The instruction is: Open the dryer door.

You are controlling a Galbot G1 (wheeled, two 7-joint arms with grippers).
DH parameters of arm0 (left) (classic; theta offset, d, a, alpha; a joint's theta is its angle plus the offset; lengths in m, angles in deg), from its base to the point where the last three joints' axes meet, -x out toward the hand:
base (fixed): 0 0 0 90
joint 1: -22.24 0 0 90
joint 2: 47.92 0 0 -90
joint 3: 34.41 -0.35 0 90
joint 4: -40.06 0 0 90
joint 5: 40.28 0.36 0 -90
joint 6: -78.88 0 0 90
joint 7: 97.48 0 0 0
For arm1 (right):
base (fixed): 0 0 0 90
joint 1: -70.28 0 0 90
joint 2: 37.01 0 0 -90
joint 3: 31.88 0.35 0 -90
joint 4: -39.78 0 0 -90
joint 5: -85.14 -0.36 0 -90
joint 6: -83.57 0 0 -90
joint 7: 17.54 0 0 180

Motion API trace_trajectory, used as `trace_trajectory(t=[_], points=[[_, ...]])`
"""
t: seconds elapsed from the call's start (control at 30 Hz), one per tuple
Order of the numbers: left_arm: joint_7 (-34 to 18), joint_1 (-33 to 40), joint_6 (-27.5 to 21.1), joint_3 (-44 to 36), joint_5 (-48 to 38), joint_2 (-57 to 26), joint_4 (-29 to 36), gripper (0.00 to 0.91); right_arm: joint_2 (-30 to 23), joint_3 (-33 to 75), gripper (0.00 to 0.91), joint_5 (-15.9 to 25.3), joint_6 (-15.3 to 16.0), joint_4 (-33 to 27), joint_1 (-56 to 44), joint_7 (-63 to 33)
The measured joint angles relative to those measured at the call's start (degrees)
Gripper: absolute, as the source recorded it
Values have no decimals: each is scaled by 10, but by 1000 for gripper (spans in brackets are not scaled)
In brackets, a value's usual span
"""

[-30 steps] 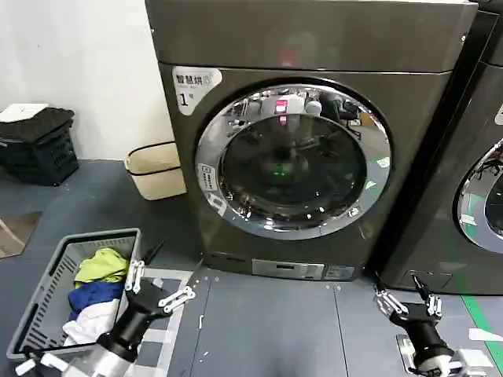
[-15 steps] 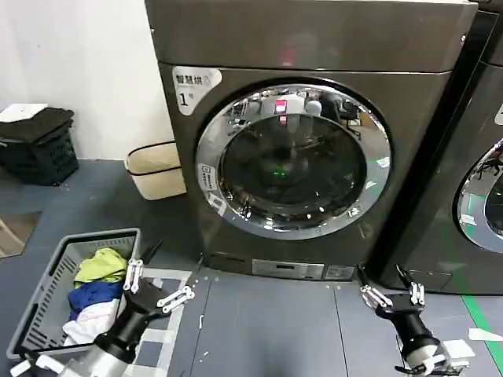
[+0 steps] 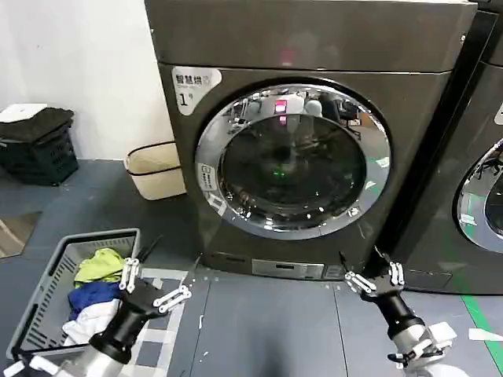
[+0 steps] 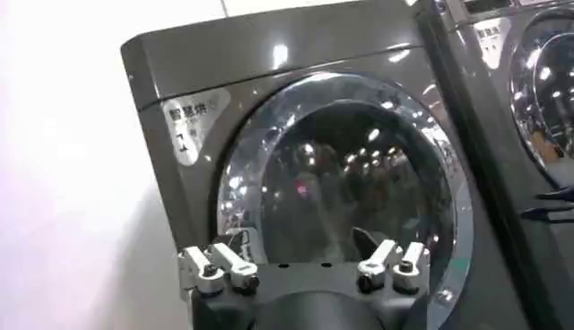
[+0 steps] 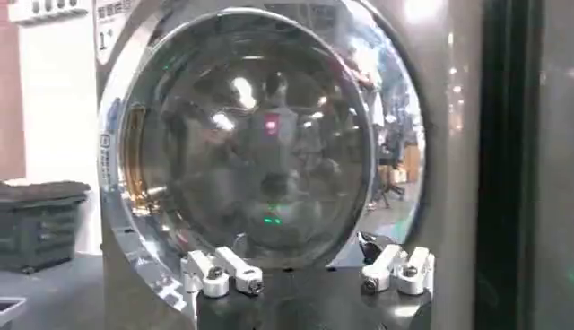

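The dryer door (image 3: 293, 161) is a round porthole of dark glass in a wide chrome ring, and it sits shut on the grey-brown machine marked "1". My right gripper (image 3: 360, 259) hangs low in front of the machine's bottom right corner, open and holding nothing, below the door. My left gripper (image 3: 168, 264) is open too, low at the left between the laundry basket and the machine. In the left wrist view the door (image 4: 345, 188) lies ahead of the open left gripper (image 4: 302, 253). From the right wrist, the door (image 5: 260, 134) looms close beyond the open right gripper (image 5: 305, 256).
A grey laundry basket (image 3: 49, 271) with clothes stands on the floor at the left. A beige bin (image 3: 154, 169) and a black crate (image 3: 35, 145) sit by the wall. A darker neighbouring machine (image 3: 475, 157) stands close on the right.
My right gripper has moved left and forward toward the dryer's lower right corner. The left gripper has shifted only slightly. The door has stayed shut.
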Motion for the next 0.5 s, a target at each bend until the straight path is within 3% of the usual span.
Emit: trace_trajectory(t=[0.5], points=[[5,-16,6,2,7,9,7,907,61,-72,907,-37,-13,-67,104,28]])
